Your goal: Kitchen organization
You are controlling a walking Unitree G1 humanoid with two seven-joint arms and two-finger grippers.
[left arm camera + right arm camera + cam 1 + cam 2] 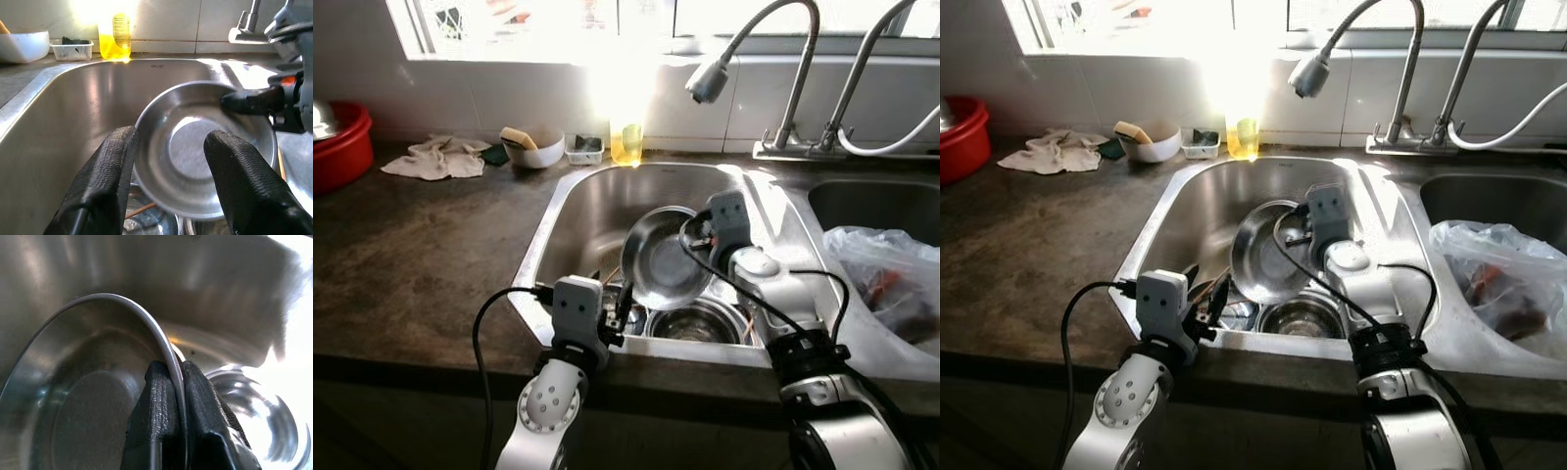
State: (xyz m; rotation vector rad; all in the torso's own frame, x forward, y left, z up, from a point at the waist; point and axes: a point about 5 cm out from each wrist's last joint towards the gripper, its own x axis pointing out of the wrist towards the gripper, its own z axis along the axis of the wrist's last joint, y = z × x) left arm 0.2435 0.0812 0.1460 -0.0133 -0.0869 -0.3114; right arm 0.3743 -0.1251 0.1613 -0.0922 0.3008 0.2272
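A shiny steel plate (664,259) is tilted up on edge inside the steel sink (576,211). My right gripper (175,377) is shut on the steel plate's rim, one finger on each face, and holds it above a steel bowl (690,321) on the sink floor. My left gripper (168,147) hangs open at the sink's near edge, its fingers (108,171) pointing at the plate's face without touching it. More dishes and utensils lie under the plate, partly hidden.
Two faucets (778,69) rise behind the sink. A yellow soap bottle (626,139), white bowl (534,147), small tray (584,149) and rag (438,157) sit along the back. A red basin (340,145) is far left. A plastic bag (891,279) lies at the second sink, right.
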